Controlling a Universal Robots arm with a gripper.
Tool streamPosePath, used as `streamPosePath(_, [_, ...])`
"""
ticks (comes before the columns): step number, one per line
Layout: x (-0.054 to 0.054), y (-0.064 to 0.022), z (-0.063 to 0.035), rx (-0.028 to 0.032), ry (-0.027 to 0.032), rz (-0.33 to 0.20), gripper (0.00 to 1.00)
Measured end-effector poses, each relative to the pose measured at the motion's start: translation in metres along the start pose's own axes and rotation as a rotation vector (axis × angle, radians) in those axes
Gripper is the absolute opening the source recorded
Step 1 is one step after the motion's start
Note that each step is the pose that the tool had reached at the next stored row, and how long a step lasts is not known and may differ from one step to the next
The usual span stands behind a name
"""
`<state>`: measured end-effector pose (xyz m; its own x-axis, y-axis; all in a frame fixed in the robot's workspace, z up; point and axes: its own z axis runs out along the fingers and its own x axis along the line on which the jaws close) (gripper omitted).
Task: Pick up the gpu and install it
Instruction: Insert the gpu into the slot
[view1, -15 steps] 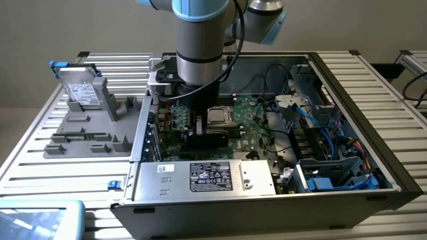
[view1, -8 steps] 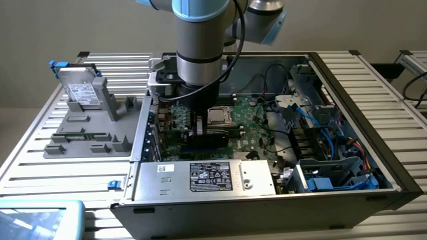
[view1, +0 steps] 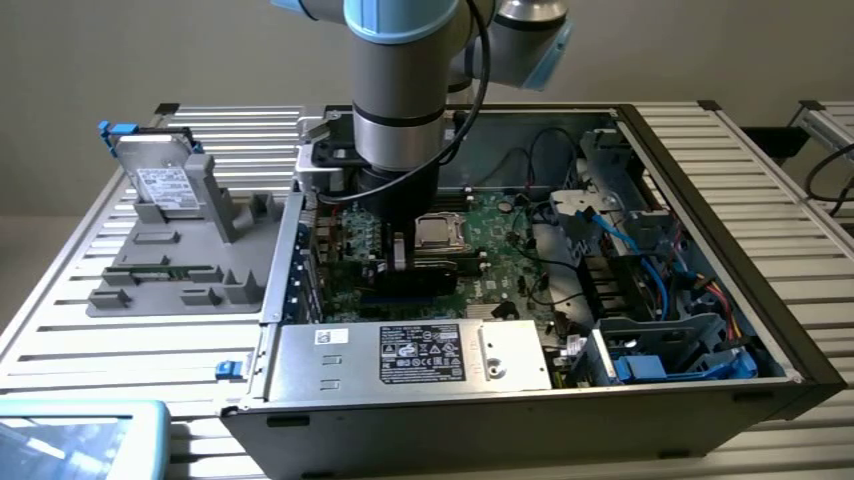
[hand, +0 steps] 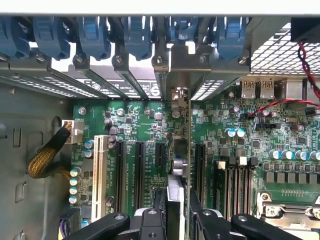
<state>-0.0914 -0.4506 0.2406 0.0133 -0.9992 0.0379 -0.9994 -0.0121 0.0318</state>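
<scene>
My gripper (view1: 396, 262) is down inside the open computer case (view1: 694, 200), over the green motherboard (hand: 145, 120). It is shut on the gpu (hand: 178, 165), which stands on edge between the two black fingers (hand: 150, 225). The card shows edge-on, running from the fingers toward the rear slot openings, with its silver bracket (hand: 184, 75) against the case's back wall. It stands among the black expansion slots (hand: 138, 170). In the exterior view the gpu (view1: 416, 278) is a dark block under the gripper, beside the processor socket (view1: 438, 232). Whether it sits fully in a slot I cannot tell.
A power supply (view1: 414, 355) lies at the case's near side, and blue cables and drive bays (view1: 654, 300) fill the exterior view's right. Outside, a grey parts tray (view1: 174, 270) holds a silver drive (view1: 167, 185) and a thin green memory stick (view1: 167, 270). Blue slot latches (hand: 135, 35) line the rear wall.
</scene>
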Motion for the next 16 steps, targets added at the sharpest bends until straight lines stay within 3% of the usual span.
streamPosePath(16, [0.0009,0.0000,0.0002,0.0003,-0.0006,-0.007,0.29])
